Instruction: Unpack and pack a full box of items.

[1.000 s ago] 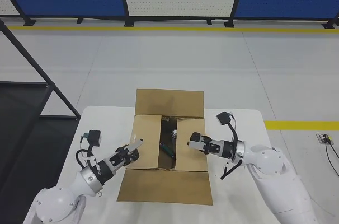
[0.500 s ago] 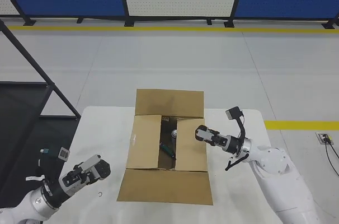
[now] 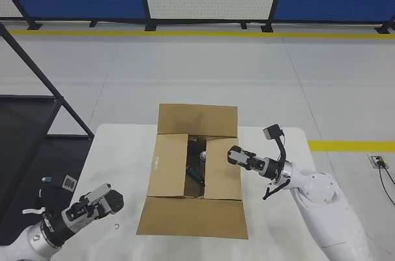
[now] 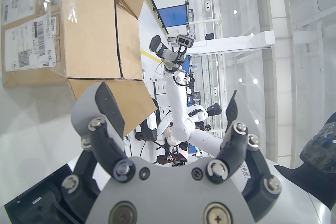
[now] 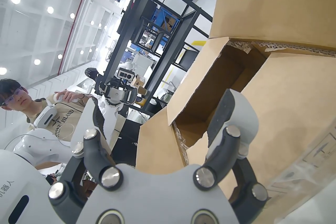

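Step in hand, by judgement: closing the box [image 3: 168, 166], which sits midway on the white desk [image 3: 119, 150], end flaps [image 3: 197, 119] laid out, side flaps [image 3: 222, 179] half-folded over the items [image 3: 195, 173]. Right gripper [image 3: 231, 156] hovers at the right side flap, left gripper [image 3: 113, 198] near the desk's front left corner, well apart; both jaws released, empty. Next move probably calls for folding the end flaps inward; pale floor [image 3: 204, 72], yellow line [image 3: 354, 145] and blue panels [image 3: 80, 8] beyond.

Box [image 3: 220, 173] centred on table [image 3: 122, 163] — items [image 3: 195, 173] inside, along its middle
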